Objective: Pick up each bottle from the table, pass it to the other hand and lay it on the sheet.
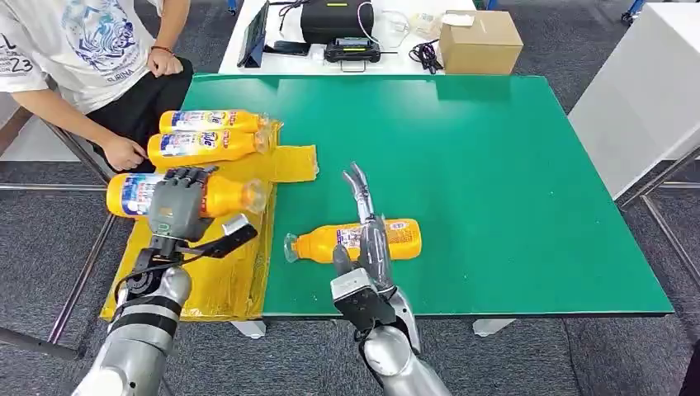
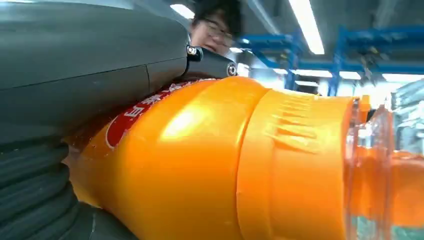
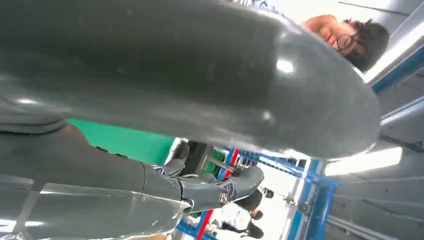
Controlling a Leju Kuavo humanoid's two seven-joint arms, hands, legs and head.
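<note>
Left hand: clasps a bottle over the sheet, beside two laid ones. Right hand: fingers extended, empty, above the table bottle. That bottle's long axis runs crosswise, cap leftward; right hand nearer.

A person's white shirt reads "23" and "FURINA".

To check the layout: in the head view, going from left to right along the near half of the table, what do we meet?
Left hand gripping a bottle → yellow sheet → lying bottle → right hand → bare green table.
</note>
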